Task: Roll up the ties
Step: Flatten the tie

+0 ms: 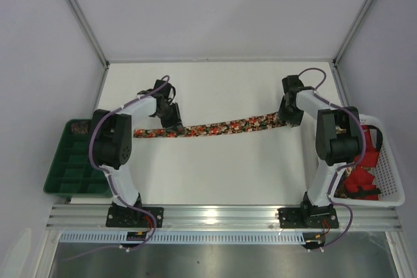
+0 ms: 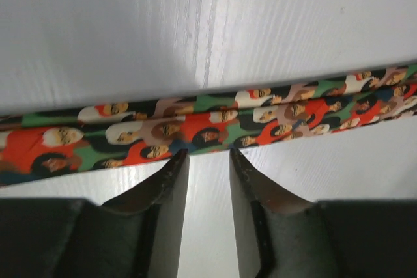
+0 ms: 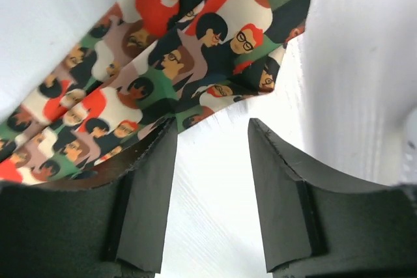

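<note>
One tie lies flat and stretched across the white table, left to right. Its print is small cartoon faces in red, green and cream on a dark ground. My left gripper hovers over the narrow part near the left end. In the left wrist view the tie runs just beyond the tips of my left gripper, which is open over bare table. My right gripper sits at the wide end. There the tie lies past my right gripper, also open with only table between the jaws.
A green compartment bin sits off the table's left edge. A white mesh basket holding red and dark fabric hangs at the right edge. Grey enclosure walls and metal posts ring the table.
</note>
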